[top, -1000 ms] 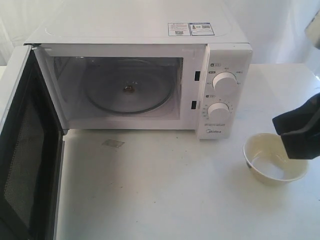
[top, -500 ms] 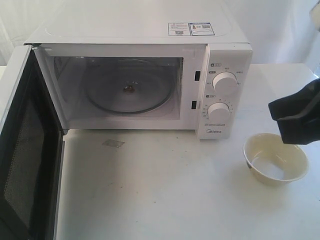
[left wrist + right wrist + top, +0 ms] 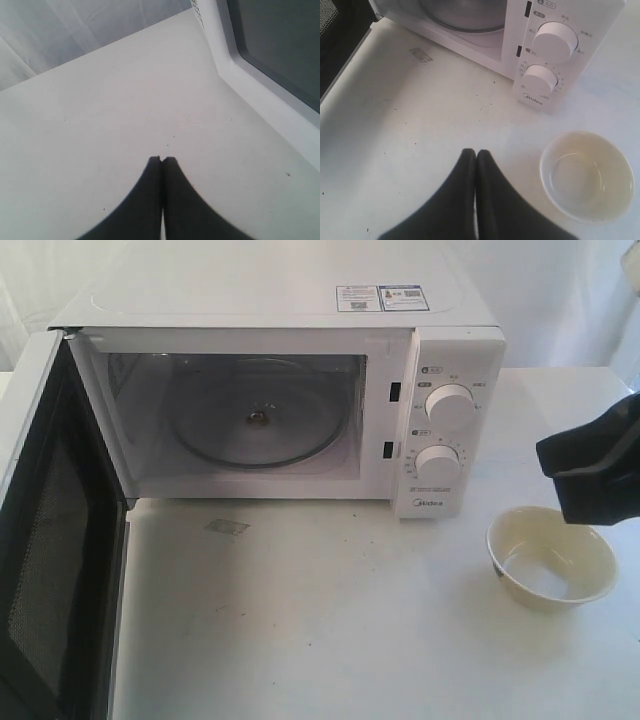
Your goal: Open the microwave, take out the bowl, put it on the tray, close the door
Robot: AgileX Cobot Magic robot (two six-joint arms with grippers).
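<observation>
In front of the microwave (image 3: 280, 300), at its right end, the bowl (image 3: 550, 558) sits free; the right gripper (image 3: 475, 152), closed and empty, has lifted off it, so the open door (image 3: 50, 540) comes next.

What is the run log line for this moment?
door: open | bowl: out, on table, free | tray: in view | right gripper: shut, empty | left gripper: shut, empty
</observation>
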